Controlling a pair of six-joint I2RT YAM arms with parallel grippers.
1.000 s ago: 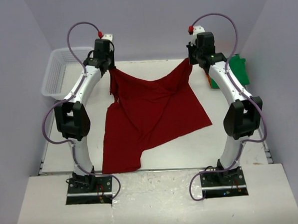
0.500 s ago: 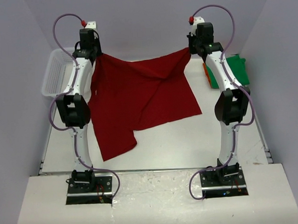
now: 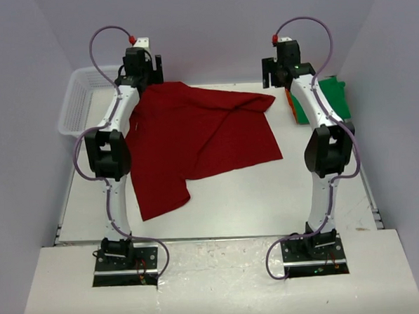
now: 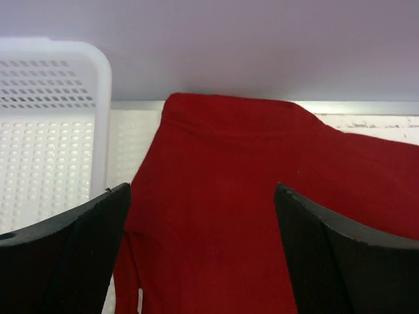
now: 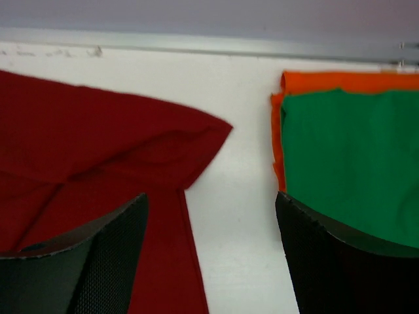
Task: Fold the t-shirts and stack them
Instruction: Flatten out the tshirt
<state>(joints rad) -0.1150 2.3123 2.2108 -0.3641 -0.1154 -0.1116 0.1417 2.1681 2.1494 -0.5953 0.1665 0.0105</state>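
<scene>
The dark red t-shirt (image 3: 194, 137) lies spread and wrinkled on the white table, its far edge near the back wall. My left gripper (image 3: 151, 74) hovers open over the shirt's far left corner (image 4: 262, 196), and nothing sits between its fingers (image 4: 78, 248). Above bare table beside the shirt's far right corner (image 5: 98, 144), my right gripper (image 5: 211, 199) is also open and empty. A folded green t-shirt (image 5: 353, 157) lies on an orange t-shirt (image 5: 327, 82) at the back right (image 3: 331, 98).
A white mesh basket (image 3: 77, 108) stands at the back left, right beside the left gripper (image 4: 46, 150). The back wall is close behind both grippers. Bare table (image 3: 268, 196) shows in front of the red shirt.
Both grippers have opened and let go of the red shirt's far corners. The cloth has dropped from hanging stretched between them onto the table.
</scene>
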